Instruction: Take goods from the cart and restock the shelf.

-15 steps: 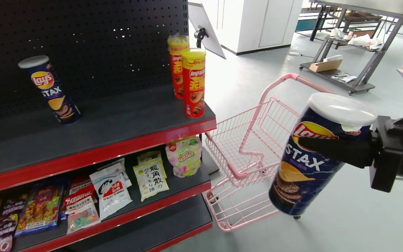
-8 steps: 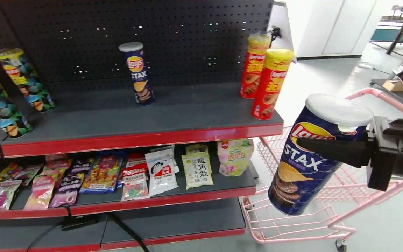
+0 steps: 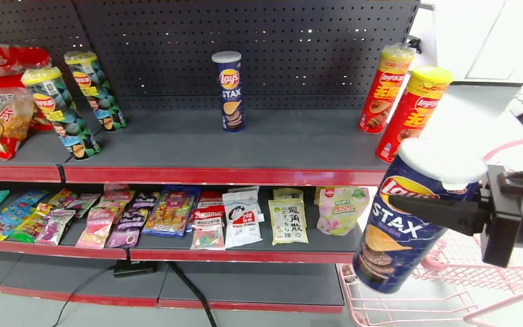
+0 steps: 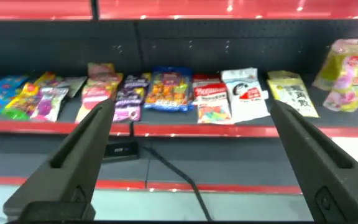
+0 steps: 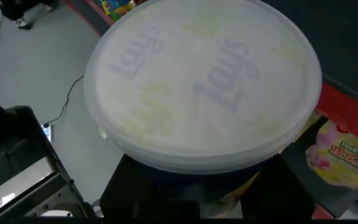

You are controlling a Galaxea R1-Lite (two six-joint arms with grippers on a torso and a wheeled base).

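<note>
The right end effector (image 3: 443, 200) is clamped round the blue chip can (image 3: 397, 245), held near upright with its lid up. The upper shelf (image 3: 288, 145), by the matching can (image 3: 230, 91), lies forward and to its left. The left end effector (image 4: 191, 106) gapes wide and empty.

A black box (image 3: 134, 268) sits low down. A thick black cable (image 3: 193, 289) runs from beside it to the grey floor (image 3: 16, 314). A white wall (image 3: 484, 41) stands far back on the right.
</note>
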